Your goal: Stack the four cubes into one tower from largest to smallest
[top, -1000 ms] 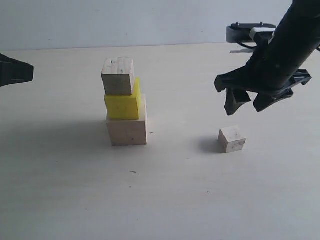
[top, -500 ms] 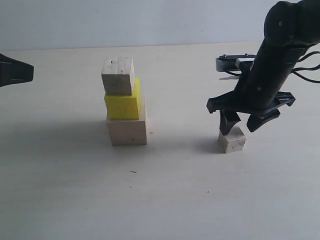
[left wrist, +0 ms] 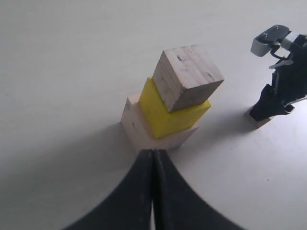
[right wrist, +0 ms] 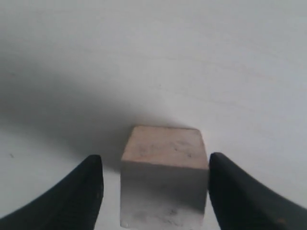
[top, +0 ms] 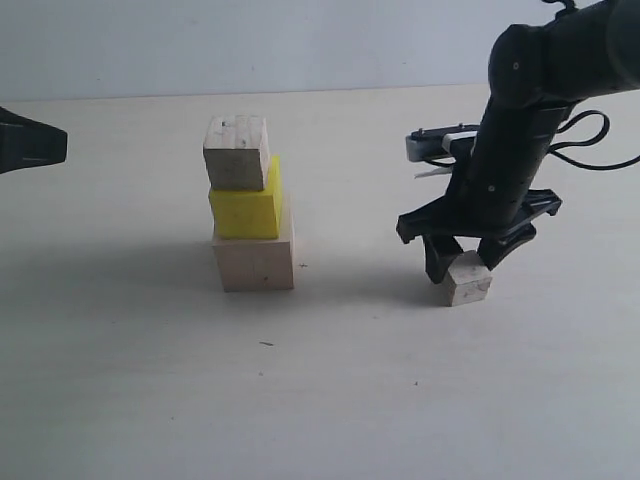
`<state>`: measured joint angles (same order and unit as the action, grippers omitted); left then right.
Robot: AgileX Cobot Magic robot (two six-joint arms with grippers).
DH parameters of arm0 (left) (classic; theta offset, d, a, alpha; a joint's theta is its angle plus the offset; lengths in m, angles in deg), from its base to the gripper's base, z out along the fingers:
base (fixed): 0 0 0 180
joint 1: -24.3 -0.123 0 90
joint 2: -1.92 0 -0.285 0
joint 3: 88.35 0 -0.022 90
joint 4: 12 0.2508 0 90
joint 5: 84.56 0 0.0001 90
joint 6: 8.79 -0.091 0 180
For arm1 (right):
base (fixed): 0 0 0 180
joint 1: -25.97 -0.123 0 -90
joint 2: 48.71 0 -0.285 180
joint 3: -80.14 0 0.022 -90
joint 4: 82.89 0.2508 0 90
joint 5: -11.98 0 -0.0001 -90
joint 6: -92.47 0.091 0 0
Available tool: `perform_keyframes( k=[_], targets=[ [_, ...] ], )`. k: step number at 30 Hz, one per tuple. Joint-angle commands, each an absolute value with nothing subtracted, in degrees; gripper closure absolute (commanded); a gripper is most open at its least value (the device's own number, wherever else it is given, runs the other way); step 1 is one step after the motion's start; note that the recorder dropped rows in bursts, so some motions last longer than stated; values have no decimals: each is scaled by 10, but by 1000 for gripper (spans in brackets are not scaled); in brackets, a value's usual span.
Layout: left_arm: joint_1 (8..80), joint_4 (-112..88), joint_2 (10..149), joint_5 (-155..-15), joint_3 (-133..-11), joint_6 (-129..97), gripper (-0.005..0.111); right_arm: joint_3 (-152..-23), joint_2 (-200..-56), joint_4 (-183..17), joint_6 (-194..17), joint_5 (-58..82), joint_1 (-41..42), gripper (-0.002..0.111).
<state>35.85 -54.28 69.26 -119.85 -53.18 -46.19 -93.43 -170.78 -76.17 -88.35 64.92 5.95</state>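
The tower (top: pixel 250 205) holds three cubes: a large pale wood cube (top: pixel 256 262) at the bottom, a yellow cube (top: pixel 245 208) on it, and a small pale wood cube (top: pixel 237 152) on top. The left wrist view shows the same stack (left wrist: pixel 177 103). A second small pale wood cube (top: pixel 467 279) lies on the table to the right. My right gripper (top: pixel 465 262) is open and lowered around it, one finger on each side, gaps visible beside the cube (right wrist: pixel 165 175). My left gripper (left wrist: pixel 153 155) is shut and empty, off at the left edge (top: pixel 30 142).
The pale tabletop (top: pixel 330 400) spreads around the stack and the loose cube. A cable (top: pixel 590 140) loops behind the right arm. A pale wall runs along the table's far edge.
The right gripper has come down and to the left, from above the loose small cube to straddling it. The tower and the left gripper have not moved.
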Motion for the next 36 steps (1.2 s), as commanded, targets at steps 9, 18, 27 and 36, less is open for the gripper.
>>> perform_keyframes(
  k=[9, 18, 27, 36],
  targets=[
    [357, -546, 695, -1197, -531, -464, 107, -945, -1723, -817, -852, 627, 43, 48],
    [357, -546, 695, -1198, -531, -475, 107, -945, -1725, -816, -845, 615, 43, 48],
    [357, -546, 695, -1198, -531, -475, 107, -945, -1733, -817, -845, 613, 43, 49],
    [357, -546, 695, -1202, -531, -474, 107, -945, -1734, -817, -845, 613, 43, 50]
  ],
)
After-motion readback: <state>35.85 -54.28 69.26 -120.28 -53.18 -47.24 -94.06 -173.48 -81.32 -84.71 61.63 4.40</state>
